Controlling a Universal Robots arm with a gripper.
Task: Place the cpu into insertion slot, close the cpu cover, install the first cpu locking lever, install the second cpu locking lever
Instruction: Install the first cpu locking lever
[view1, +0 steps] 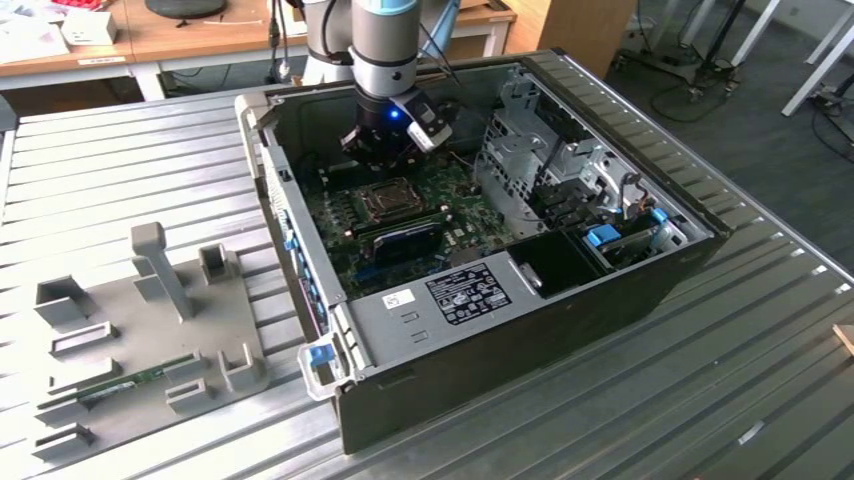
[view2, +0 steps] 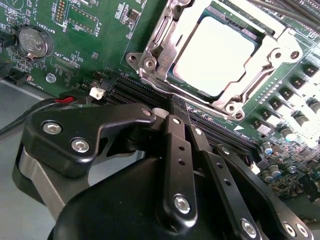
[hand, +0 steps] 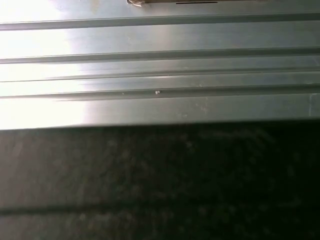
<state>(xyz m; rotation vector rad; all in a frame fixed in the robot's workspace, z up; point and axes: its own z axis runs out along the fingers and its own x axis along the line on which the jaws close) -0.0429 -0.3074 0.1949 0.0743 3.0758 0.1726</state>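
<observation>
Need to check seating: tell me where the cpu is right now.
In the second wrist view the cpu lies flat in the insertion slot, framed by its silvery metal rim, just beyond the tip of the gripper on the green motherboard.

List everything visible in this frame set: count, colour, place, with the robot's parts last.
cpu: one, pale silvery top, seated in the socket.
insertion slot: one, dark centre with metal rim, on the motherboard.
cpu cover: one, silvery frame, lying down around the cpu.
motherboard: one, green, inside the case.
coin battery: one, silvery, on the motherboard.
computer case: one, black and grey, open on the table.
fixture plate: one, grey, at the exterior view's left.
table: one, ribbed metal.
wooden desks: behind the table.
arm: one, grey, reaching into the case.
gripper: one, black, fingers together, beside the socket.
</observation>
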